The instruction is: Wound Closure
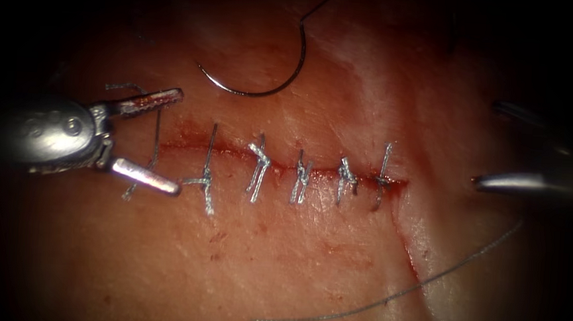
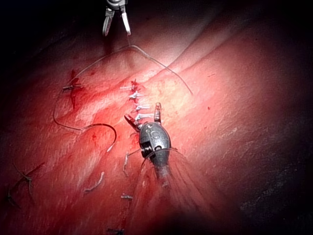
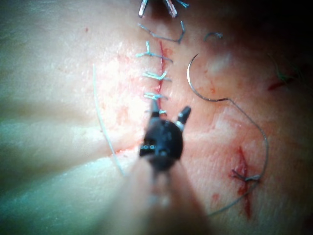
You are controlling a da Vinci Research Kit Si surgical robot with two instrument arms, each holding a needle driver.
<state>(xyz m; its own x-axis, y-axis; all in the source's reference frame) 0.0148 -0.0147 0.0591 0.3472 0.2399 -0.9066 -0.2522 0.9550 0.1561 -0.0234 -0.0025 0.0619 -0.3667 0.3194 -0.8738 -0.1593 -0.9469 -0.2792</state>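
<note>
Needle (image 1: 265, 79) loose on tissue (image 1: 280, 259) above the cut (image 1: 286, 164), both tools' jaws wide open — left tool (image 1: 150, 140), right tool (image 1: 493, 146) — holding nothing.

I see the slab of pork-belly tissue (image 1: 280, 259) with the stitched horizontal cut (image 1: 279, 165) across its middle. My left claw (image 1: 150, 140) sits at the cut's left end, jaws apart, straddling the leftmost stitch (image 1: 145, 165). My right claw (image 1: 493, 146) sits beyond the right end, jaws apart. The curved steel needle (image 1: 275, 80) lies free behind the cut, its thin grey thread (image 1: 398, 293) before it.
</note>
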